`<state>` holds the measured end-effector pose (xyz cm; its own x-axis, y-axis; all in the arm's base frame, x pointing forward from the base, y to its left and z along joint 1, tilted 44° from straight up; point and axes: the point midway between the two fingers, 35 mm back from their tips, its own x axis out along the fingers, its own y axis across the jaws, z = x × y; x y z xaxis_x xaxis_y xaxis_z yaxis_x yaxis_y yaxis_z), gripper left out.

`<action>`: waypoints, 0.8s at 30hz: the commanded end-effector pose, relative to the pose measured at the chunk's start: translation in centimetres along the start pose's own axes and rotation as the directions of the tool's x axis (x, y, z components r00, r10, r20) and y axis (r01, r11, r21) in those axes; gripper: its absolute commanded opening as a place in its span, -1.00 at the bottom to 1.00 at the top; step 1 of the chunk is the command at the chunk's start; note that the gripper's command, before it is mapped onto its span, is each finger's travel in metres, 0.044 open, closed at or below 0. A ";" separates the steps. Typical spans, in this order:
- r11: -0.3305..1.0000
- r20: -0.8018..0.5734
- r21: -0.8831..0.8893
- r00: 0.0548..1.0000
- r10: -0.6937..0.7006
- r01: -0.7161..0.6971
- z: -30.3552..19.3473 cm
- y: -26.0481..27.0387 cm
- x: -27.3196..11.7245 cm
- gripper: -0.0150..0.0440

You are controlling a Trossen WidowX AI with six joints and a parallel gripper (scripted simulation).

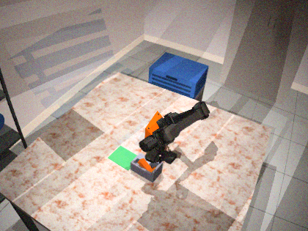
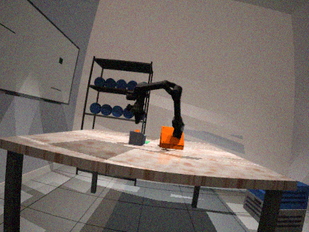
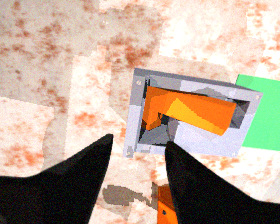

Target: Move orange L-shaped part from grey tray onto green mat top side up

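Jaws part-open, roughly half their spread, with nothing between them; two dark fingers framing bare table at 6 o'clock of the wrist view. Raised well above the grey tray, apart from it in the exterior view.

Orange L-shaped part in the tray's pocket, tilted: one end down in the pocket at 9 o'clock, the long end tipped up toward 3 o'clock, over the rim. Seen again from the top view as an orange wedge poking out of the tray.

Green mat flat on the table at 10 o'clock of the tray, just beside it; nothing on it. In the wrist view, the mat at 3 o'clock, past the tray's far wall.

Orange base block of the arm behind the tray at 12 o'clock, near it. Blue crate on the floor beyond the table's far edge. Black shelf rack with blue discs behind the table in the exterior view. Whiteboard on the wall at 9 o'clock.

No readable writing or labels anywhere.
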<state>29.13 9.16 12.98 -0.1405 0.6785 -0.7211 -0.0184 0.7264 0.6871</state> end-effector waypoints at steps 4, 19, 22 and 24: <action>1.000 0.002 0.006 1.000 0.000 0.000 0.0 0.0 0.0 0.12; 0.825 -0.002 -0.566 1.000 -0.006 0.003 0.6 -2.9 -0.2 0.46; 0.656 -0.005 -0.755 1.000 -0.007 0.001 0.7 -4.1 -0.2 0.46; 0.519 -0.006 -0.855 1.000 -0.007 -0.002 0.8 -4.9 -0.3 0.46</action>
<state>29.76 7.04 11.15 -0.1419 0.6776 -0.7216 -0.5944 0.5246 0.6095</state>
